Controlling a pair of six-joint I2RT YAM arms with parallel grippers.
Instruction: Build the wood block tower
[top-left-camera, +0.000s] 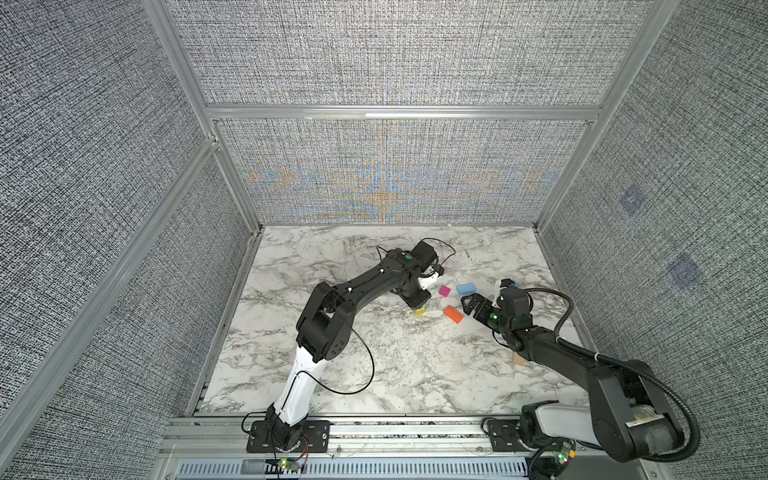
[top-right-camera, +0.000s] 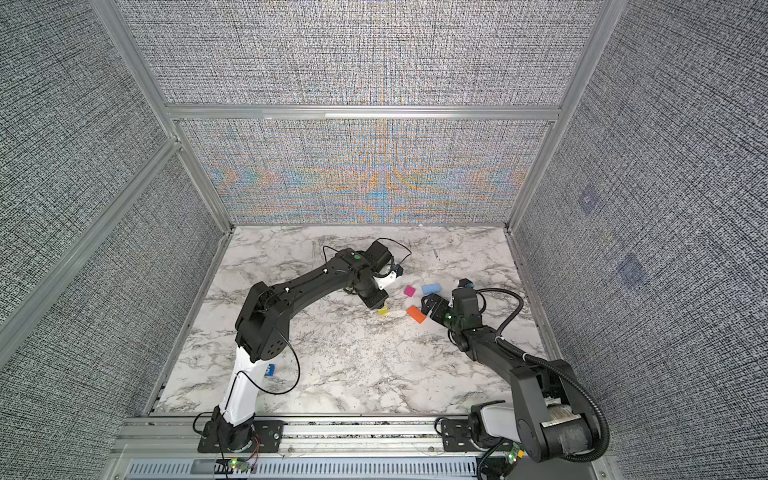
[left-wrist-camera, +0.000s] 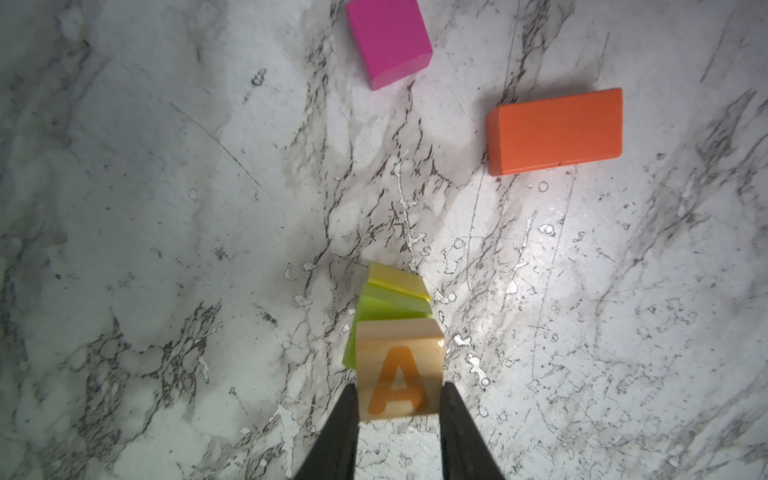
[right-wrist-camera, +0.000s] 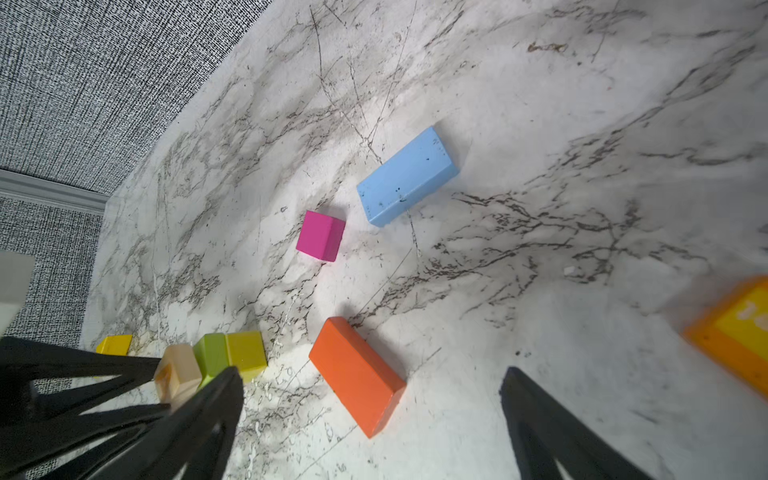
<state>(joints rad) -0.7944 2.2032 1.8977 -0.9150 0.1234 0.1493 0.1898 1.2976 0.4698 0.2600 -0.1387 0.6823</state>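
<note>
A short tower stands mid-table: a yellow cube (left-wrist-camera: 395, 277) at the bottom, a lime cube (left-wrist-camera: 380, 308) on it, and the "A" cube (left-wrist-camera: 399, 365) on top. My left gripper (left-wrist-camera: 399, 392) is opening around the "A" cube, one finger on each side. In both top views the left gripper (top-left-camera: 417, 302) (top-right-camera: 377, 302) hides most of the stack (top-left-camera: 420, 311). My right gripper (right-wrist-camera: 370, 376) (top-left-camera: 468, 302) hangs wide open over the orange slab (right-wrist-camera: 357, 374) (top-left-camera: 453, 314), holding nothing. The magenta cube (top-left-camera: 444, 291) (right-wrist-camera: 321, 235) and the blue slab (top-left-camera: 466, 288) (right-wrist-camera: 407, 176) lie flat just beyond.
A plain plank (top-left-camera: 519, 360) lies beside the right forearm. A blue cube (top-right-camera: 270, 370) sits by the left arm's white link. A small yellow piece (right-wrist-camera: 114, 345) lies behind the tower, and an orange-edged yellow block (right-wrist-camera: 731, 332) is near the right gripper. Fabric walls (top-left-camera: 395, 174) enclose the marble table (top-left-camera: 395, 374).
</note>
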